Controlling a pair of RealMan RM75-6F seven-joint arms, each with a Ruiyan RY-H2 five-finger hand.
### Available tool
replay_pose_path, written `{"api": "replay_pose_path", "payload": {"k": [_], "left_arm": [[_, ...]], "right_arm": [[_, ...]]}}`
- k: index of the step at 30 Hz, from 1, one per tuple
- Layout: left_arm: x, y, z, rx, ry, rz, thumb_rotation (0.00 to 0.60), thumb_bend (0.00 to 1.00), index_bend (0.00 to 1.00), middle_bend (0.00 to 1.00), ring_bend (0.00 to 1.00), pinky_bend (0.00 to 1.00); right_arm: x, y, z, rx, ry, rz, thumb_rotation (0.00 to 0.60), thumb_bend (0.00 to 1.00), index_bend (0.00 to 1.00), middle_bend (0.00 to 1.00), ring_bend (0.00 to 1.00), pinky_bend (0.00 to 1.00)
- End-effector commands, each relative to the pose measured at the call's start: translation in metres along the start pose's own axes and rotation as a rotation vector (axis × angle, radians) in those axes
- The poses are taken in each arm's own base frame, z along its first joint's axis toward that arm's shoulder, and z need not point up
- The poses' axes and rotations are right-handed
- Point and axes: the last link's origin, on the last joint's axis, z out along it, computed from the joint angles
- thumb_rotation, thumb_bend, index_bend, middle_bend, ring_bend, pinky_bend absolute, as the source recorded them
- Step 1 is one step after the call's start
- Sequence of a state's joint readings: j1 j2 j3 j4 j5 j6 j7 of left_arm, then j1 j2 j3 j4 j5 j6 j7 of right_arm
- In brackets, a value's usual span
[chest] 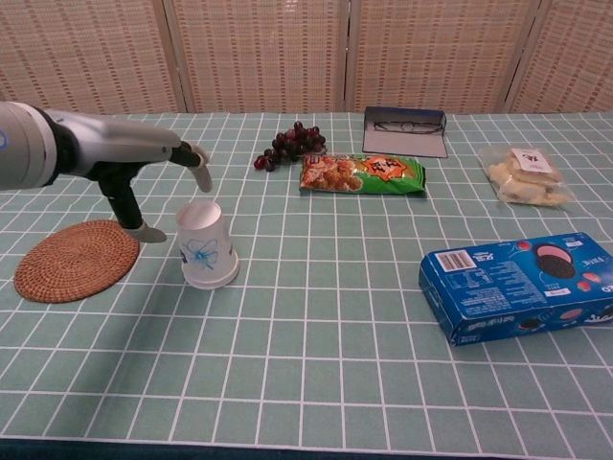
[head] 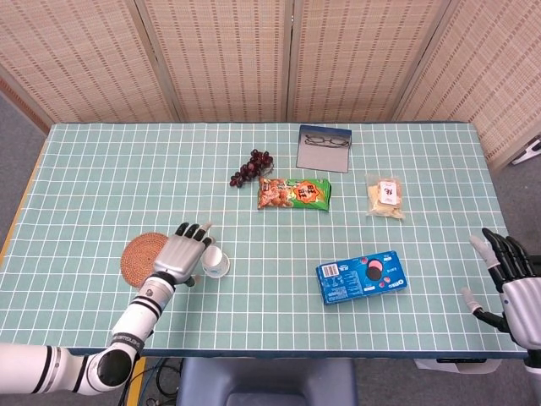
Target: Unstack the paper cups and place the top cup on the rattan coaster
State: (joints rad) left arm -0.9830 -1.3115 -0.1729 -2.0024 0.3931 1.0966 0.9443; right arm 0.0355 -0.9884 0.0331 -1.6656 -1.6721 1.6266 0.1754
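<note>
White paper cups (head: 215, 260) (chest: 206, 244) with a blue print stand stacked upside down on the table. The round rattan coaster (head: 145, 258) (chest: 76, 259) lies to their left. My left hand (head: 185, 251) (chest: 144, 177) hovers just left of and above the cups, fingers spread, holding nothing; its thumb hangs down beside the cups. My right hand (head: 510, 283) is open at the table's near right edge, far from the cups, seen only in the head view.
A blue cookie box (head: 361, 276) (chest: 522, 285) lies right of the cups. Further back are grapes (head: 250, 167), a green snack bag (head: 294, 193), a glasses case (head: 323, 148) and a clear bag of biscuits (head: 385, 195).
</note>
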Motion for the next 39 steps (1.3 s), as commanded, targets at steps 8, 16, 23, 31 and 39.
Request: {"api": "replay_pose_path", "payload": {"k": [8, 16, 23, 31, 39], "left_arm": [[-0.001, 0.002, 0.012, -0.009, -0.009, 0.001, 0.600, 0.30, 0.24, 0.00, 0.00, 0.00], [0.001, -0.002, 0.016, -0.003, -0.010, 0.002, 0.600, 0.30, 0.26, 0.00, 0.00, 0.00], [0.002, -0.005, 0.018, -0.004, -0.010, 0.002, 0.600, 0.30, 0.27, 0.00, 0.00, 0.00], [0.000, -0.008, 0.024, -0.010, -0.021, 0.001, 0.600, 0.30, 0.28, 0.00, 0.00, 0.00], [-0.001, -0.012, 0.027, -0.005, -0.023, -0.006, 0.600, 0.30, 0.30, 0.00, 0.00, 0.00]], "right_arm": [[0.003, 0.002, -0.001, -0.003, 0.008, 0.005, 0.600, 0.33, 0.06, 0.00, 0.00, 0.00], [0.003, 0.002, -0.001, -0.004, 0.011, 0.002, 0.600, 0.33, 0.06, 0.00, 0.00, 0.00], [0.002, 0.001, -0.001, -0.004, 0.004, -0.004, 0.600, 0.33, 0.06, 0.00, 0.00, 0.00], [0.003, 0.002, -0.001, -0.009, 0.014, -0.006, 0.600, 0.33, 0.06, 0.00, 0.00, 0.00], [0.003, 0.002, -0.001, -0.010, 0.013, -0.008, 0.600, 0.33, 0.06, 0.00, 0.00, 0.00]]}}
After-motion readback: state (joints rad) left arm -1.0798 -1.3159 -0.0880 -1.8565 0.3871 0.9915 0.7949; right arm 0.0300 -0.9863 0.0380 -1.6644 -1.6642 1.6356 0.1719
